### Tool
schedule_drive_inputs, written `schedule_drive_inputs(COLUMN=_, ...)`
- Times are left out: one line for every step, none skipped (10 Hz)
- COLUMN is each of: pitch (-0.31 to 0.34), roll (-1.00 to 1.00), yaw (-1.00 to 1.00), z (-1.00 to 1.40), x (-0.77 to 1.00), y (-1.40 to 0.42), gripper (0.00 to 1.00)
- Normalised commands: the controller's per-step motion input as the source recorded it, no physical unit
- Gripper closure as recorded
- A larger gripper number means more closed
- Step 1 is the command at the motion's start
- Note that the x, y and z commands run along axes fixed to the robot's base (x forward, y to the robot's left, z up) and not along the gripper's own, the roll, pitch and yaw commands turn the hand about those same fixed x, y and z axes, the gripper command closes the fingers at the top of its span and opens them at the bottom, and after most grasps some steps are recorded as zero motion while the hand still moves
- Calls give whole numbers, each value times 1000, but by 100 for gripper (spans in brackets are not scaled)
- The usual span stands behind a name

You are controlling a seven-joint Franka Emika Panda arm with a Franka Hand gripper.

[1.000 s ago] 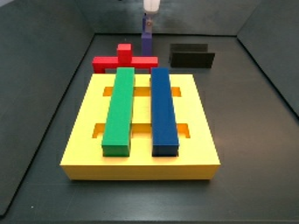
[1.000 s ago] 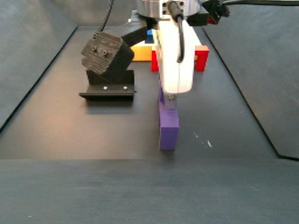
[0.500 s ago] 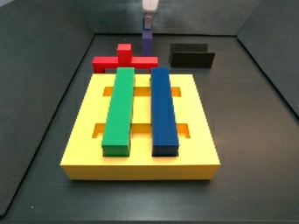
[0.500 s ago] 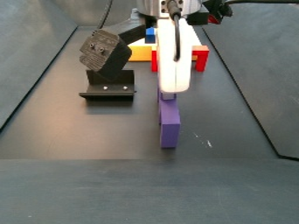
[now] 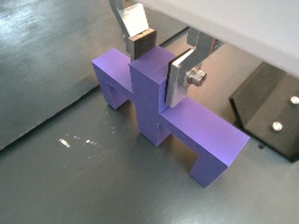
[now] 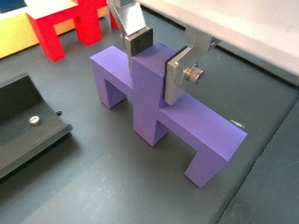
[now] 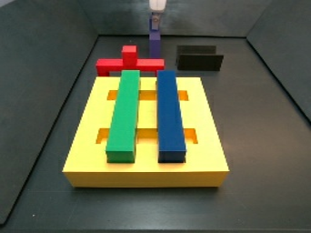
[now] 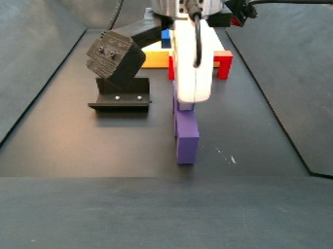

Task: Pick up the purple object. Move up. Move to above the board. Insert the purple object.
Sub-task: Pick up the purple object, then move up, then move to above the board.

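Observation:
The purple object (image 5: 193,140) (image 6: 181,127) stands on the dark floor on its three legs, its central bar pointing up. My gripper (image 5: 158,70) (image 6: 156,70) straddles that bar from above, and both pads lie against its sides, so it is shut on it. In a side view the white gripper (image 8: 190,105) hangs straight over the purple object (image 8: 188,144), which rests on the floor. The yellow board (image 7: 85,157) lies well in front of the purple object (image 7: 155,41) and the gripper (image 7: 155,13) in a side view.
A green bar (image 7: 124,114) and a dark-blue bar (image 7: 170,114) lie in the board's slots. A red cross block (image 7: 127,62) (image 6: 70,26) sits between board and purple object. The fixture (image 8: 120,92) (image 7: 201,59) (image 6: 24,131) stands beside the purple object.
The gripper has closed on the central bar without moving up or down. The purple object has moved slightly.

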Motion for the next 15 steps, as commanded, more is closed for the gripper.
schedule_drive_inputs(pitch=0, roll=0, yaw=0, z=0, x=0, y=0, gripper=100)
schedule_drive_inputs(pitch=0, roll=0, yaw=0, z=0, x=0, y=0, gripper=100)
schedule_drive_inputs(pitch=0, roll=0, yaw=0, z=0, x=0, y=0, gripper=100)
schedule_drive_inputs(pitch=0, roll=0, yaw=0, z=0, x=0, y=0, gripper=100)
schedule_drive_inputs(pitch=0, roll=0, yaw=0, z=0, x=0, y=0, gripper=100)
schedule_drive_inputs(pitch=0, roll=0, yaw=0, z=0, x=0, y=0, gripper=100)
schedule_drive_inputs(pitch=0, roll=0, yaw=0, z=0, x=0, y=0, gripper=100)
schedule_drive_inputs(pitch=0, roll=0, yaw=0, z=0, x=0, y=0, gripper=100)
schedule_drive_inputs(pitch=0, roll=0, yaw=0, z=833, x=0, y=0, gripper=100)
schedule_drive_inputs(pitch=29, roll=-8, yaw=-8, z=762, x=37, y=-22, gripper=100)
schedule_drive_inputs(pitch=68, roll=-10, yaw=-4, z=501, x=16, y=-16, gripper=100)
schedule_drive_inputs(pitch=58, roll=0, yaw=-3, z=229, x=42, y=2, gripper=100)
schedule_drive_inputs(pitch=0, roll=0, yaw=0, z=1400, x=0, y=0, gripper=100)
schedule_drive_inputs(pitch=38, roll=-7, yaw=-1, z=1400, x=-44, y=-10, gripper=100)
schedule_drive_inputs(pitch=23, roll=5, yaw=-3, z=1400, x=-54, y=-9, gripper=100)
